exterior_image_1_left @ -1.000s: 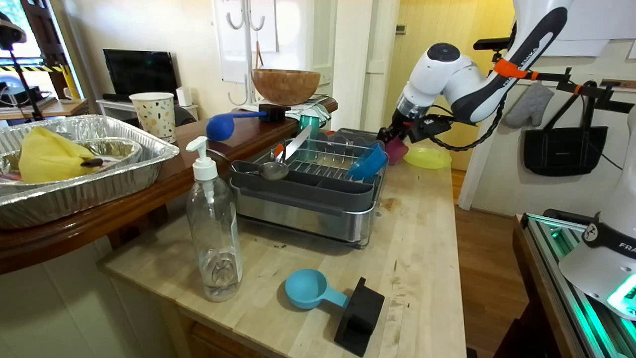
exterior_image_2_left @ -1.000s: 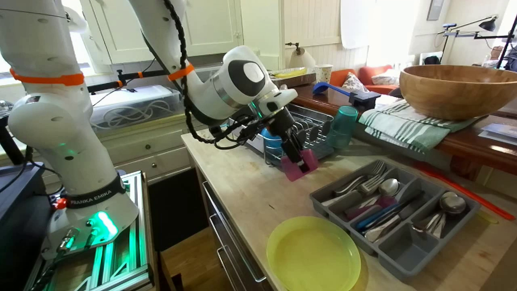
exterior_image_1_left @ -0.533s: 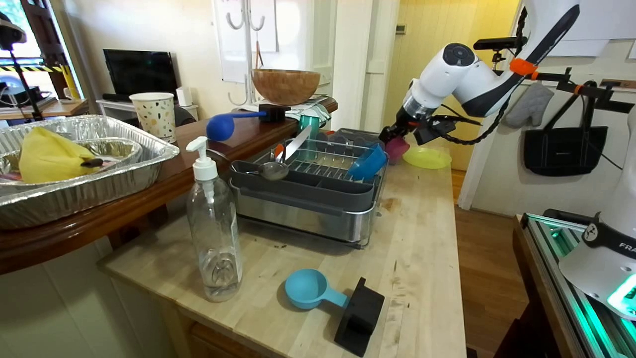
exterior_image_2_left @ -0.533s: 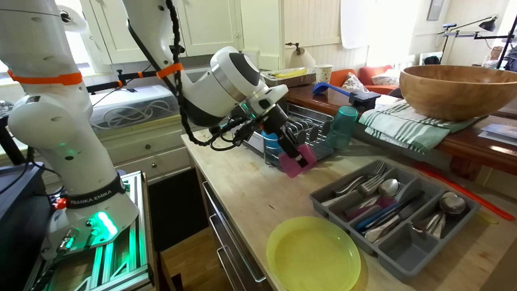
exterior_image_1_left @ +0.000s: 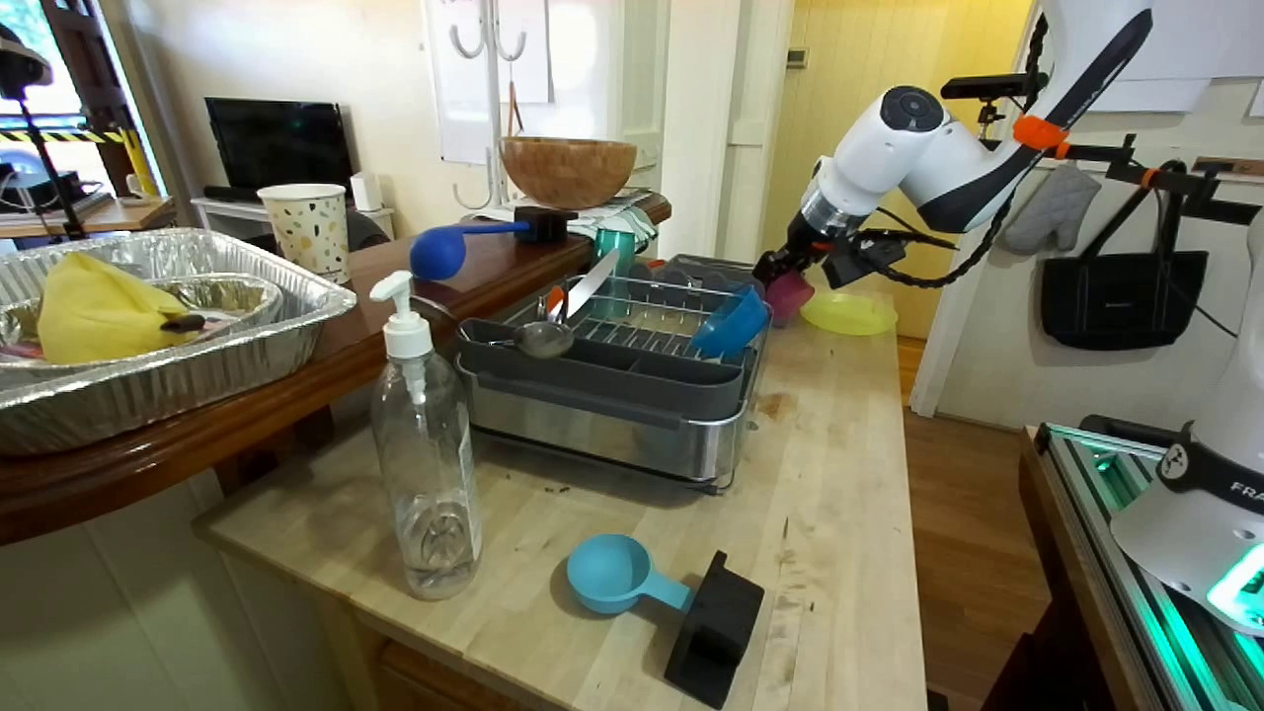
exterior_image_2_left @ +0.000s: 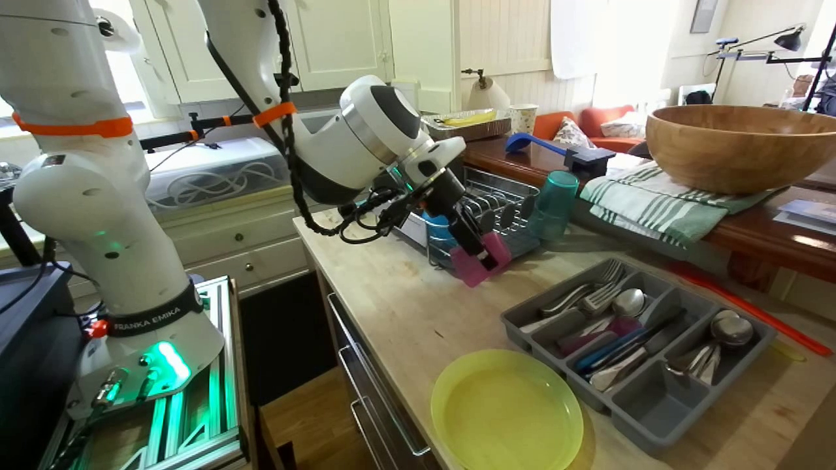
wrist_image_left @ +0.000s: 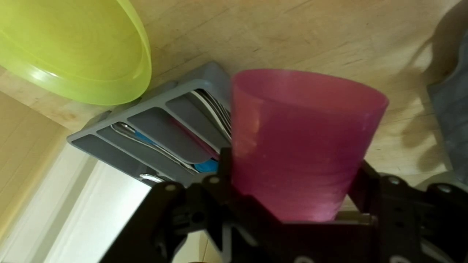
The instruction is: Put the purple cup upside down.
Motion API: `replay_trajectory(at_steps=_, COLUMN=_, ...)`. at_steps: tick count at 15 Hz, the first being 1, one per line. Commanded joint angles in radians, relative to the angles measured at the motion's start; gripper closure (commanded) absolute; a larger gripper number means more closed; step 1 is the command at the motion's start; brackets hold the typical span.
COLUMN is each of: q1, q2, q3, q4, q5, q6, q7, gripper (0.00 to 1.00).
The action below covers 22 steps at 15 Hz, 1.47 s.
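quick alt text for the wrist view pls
A purple cup is gripped by the black end effector, its open rim toward the picture's top. Beyond it, a grey cutlery tray and, at upper left, a yellow-green dish rest on a wooden counter.

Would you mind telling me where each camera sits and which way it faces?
An exterior view sits near the pump bottle, looking along the counter past the dish rack; arm and base show at right.
An exterior view sits near the yellow-green dish and cutlery tray, looking roughly the opposite way; arm and base show at left.
The wrist view sits behind the gripper, facing obliquely down past the purple cup to the counter; gripper shows at bottom.
Both exterior views share the purple cup and wooden bowl.
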Motion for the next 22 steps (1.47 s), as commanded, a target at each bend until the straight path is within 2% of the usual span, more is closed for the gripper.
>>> replay_trajectory(at_steps=1, q1=0.000, q2=0.000, q3=0.000, q4=0.000, q5=0.000, q6=0.000, q7=0.000, gripper=0.27)
replay_trajectory(at_steps=2, q1=0.000, q2=0.000, q3=0.000, q4=0.000, q5=0.000, q6=0.000, q7=0.000, gripper=0.52)
replay_trajectory(at_steps=3, q1=0.010, q2=-0.009, q3=0.003, q4=0.004, q5=-0.037, q6=-0.056, q7=0.028, gripper=0.52)
replay_trajectory(at_steps=8, q1=0.019, q2=-0.015, q3=0.020, q4=0.000, q5=-0.102, q6=-0.157, q7=0.074, gripper=0.52)
replay_trajectory(at_steps=10, q1=0.028, q2=-0.019, q3=0.032, q4=0.006, q5=-0.172, q6=-0.204, q7=0.132, gripper=0.52)
replay_trajectory(at_steps=14, q1=0.043, q2=-0.015, q3=0.060, q4=0.010, q5=-0.378, q6=-0.236, q7=0.323, gripper=0.52)
replay_trajectory(at_steps=22, q1=0.039, q2=-0.019, q3=0.098, q4=-0.016, q5=-0.710, q6=-0.296, q7=0.722, gripper=0.52)
